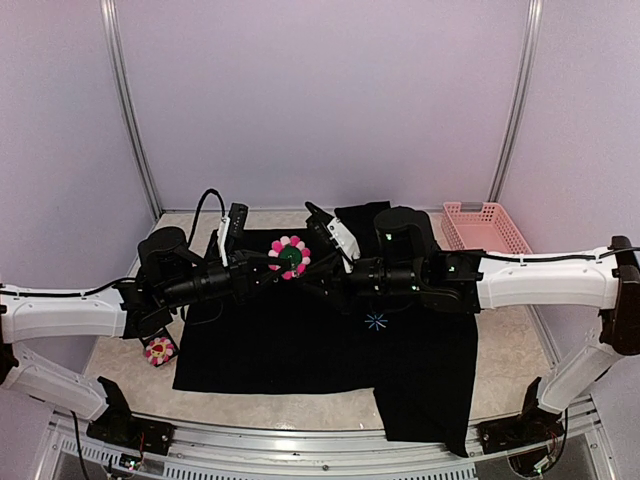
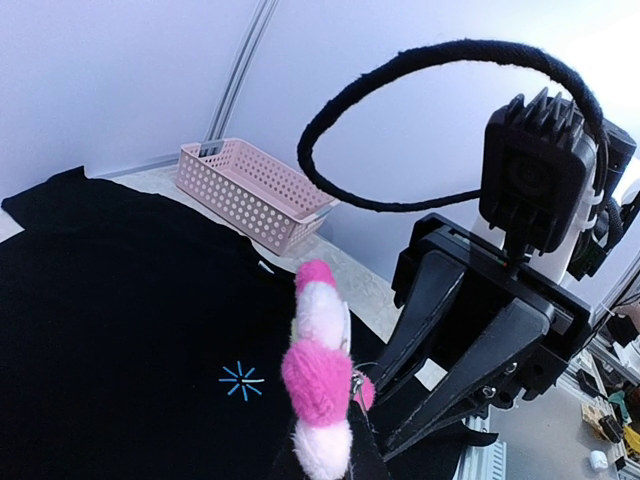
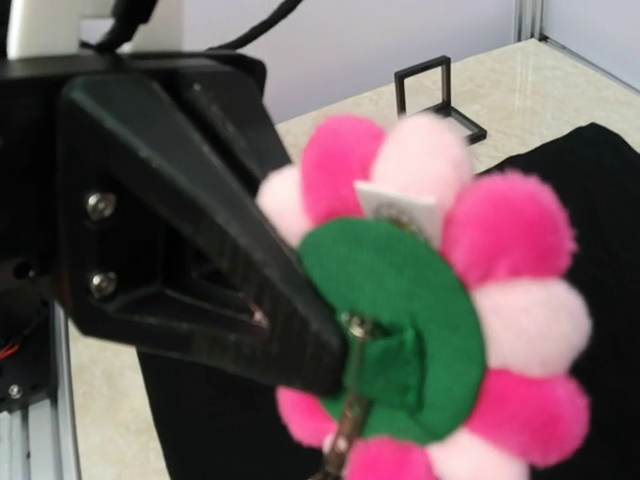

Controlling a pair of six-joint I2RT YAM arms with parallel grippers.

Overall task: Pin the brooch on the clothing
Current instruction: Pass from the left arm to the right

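Observation:
The brooch (image 1: 290, 258) is held in the air above the black T-shirt (image 1: 320, 350), its dark green back turned to the front. My left gripper (image 1: 272, 268) is shut on the brooch's edge. In the left wrist view the brooch (image 2: 320, 370) shows edge-on above my own fingers. My right gripper (image 1: 322, 268) reaches in from the right. Its fingers (image 2: 430, 310) stand a little apart, tips at the metal pin. In the right wrist view the green back (image 3: 400, 320) and pin (image 3: 345, 435) fill the frame, with the left finger (image 3: 230, 270) on them. The light-blue starburst (image 1: 376, 321) lies below.
A second flower brooch (image 1: 160, 350) lies at the shirt's left edge by the left arm. A pink basket (image 1: 485, 225) stands at the back right, also in the left wrist view (image 2: 250, 190). A small black frame stand (image 3: 435, 95) sits on the table behind.

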